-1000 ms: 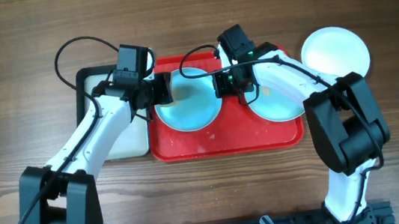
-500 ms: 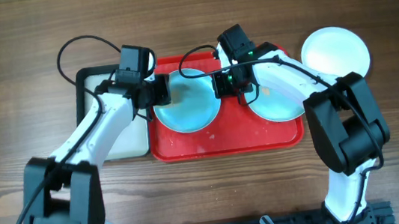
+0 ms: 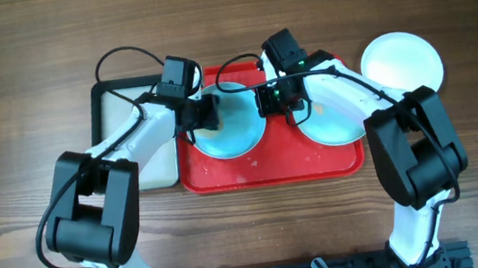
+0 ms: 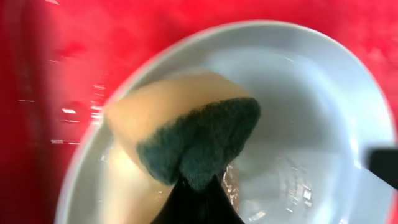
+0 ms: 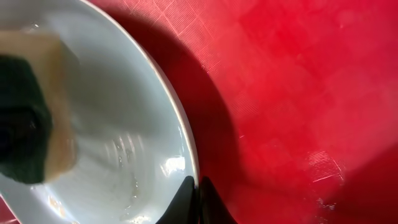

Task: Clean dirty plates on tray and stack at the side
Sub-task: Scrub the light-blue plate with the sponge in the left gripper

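1. Middle blue plate: lies on the red tray, left of centre. It is the plate being worked on. The wrist views show wet streaks and sheen on its inside, so I judge it only part cleaned.
2. Sponge: yellow with a green scouring face, pressed into the plate's bowl on its left half.
3. Left gripper: fingers are closed on the sponge, pinching it from below in the wrist view. It sits over the plate's left edge.
4. Right gripper: fingers are pinched together on the plate's right rim, apparently steadying it against the scrubbing.
5. Second blue plate: on the right end of the tray, partly under the right arm. Nothing is touching it, and I take it as not yet cleaned.
6. White plate: off the tray, flat on the wooden table just past the tray's right end. It is probably the finished one and the base of the stack.
7. Tally, as a judgement: one plate done and set aside, one mid-scrub, one waiting. Two plates are left to move onto the white one.
8. Tray floor shows a few pale specks near the front.
9. Small tray, black-rimmed with a pale inside, sits beside the red tray's left end. Nothing can be seen in the part the left arm leaves uncovered.
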### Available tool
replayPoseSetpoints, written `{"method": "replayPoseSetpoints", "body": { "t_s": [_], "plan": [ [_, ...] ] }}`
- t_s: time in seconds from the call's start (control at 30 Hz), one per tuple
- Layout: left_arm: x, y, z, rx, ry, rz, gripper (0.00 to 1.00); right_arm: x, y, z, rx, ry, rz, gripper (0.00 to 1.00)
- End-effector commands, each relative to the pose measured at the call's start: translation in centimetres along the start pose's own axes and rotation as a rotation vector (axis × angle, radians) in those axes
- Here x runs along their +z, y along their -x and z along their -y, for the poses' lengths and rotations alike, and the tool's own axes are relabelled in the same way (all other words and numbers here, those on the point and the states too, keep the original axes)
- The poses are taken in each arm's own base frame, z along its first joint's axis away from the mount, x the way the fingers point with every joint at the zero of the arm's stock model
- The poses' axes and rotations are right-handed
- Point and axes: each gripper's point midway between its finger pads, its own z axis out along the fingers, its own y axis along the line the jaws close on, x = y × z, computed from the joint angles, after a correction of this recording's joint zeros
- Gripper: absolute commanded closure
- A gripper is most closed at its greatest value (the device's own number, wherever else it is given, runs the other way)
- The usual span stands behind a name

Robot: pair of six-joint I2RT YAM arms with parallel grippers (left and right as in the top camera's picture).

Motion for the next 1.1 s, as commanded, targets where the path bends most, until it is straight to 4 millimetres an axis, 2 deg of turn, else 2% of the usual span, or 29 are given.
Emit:
{"method": "replayPoseSetpoints", "body": {
  "t_s": [0.0,0.13,0.2,0.33,0.43,0.57,0.8,0.87,0.93,1.07],
  "plan": [
    [1.5,-3.3,3.0,-0.009,-0.166,-0.143,0.96,-0.5,0.3,-1.0,-0.013,0.033,0.012,0.96],
    [0.0,-0.9,4.6,0.024,-0.204,-0.096,0.96,-0.5,0.3,-1.0,-0.014,0.032,0.012,0.96],
    [-1.9,0.9,5.4,0.055,-0.194,-0.063,0.96,-0.5,0.3,-0.8,-0.015,0.019,0.017,0.96],
    [-6.3,4.0,4.0,0.051,-0.014,0.026,0.96,-0.5,0.3,-0.8,-0.015,0.018,0.017,0.96],
    [-7.9,4.7,2.8,0.004,0.071,0.075,0.96,-0.5,0.3,-0.8,-0.015,0.018,0.017,0.96],
    [-7.1,4.0,2.4,-0.001,0.087,0.044,0.96,-0.5,0.3,-0.8,-0.015,0.018,0.018,0.96],
    [-3.3,1.9,1.0,-0.042,0.129,-0.066,0.96,-0.5,0.3,-0.8,-0.015,0.019,0.017,0.96],
    [-2.3,1.3,0.3,-0.076,0.154,-0.095,0.96,-0.5,0.3,-0.8,-0.015,0.019,0.017,0.96],
    [-1.5,0.9,-1.4,-0.134,0.237,-0.102,0.96,-0.5,0.3,-0.8,-0.015,0.019,0.017,0.96],
    [-0.4,0.0,-1.1,-0.133,0.225,-0.139,0.96,-0.5,0.3,-0.8,-0.015,0.019,0.017,0.96]
  ]
}}
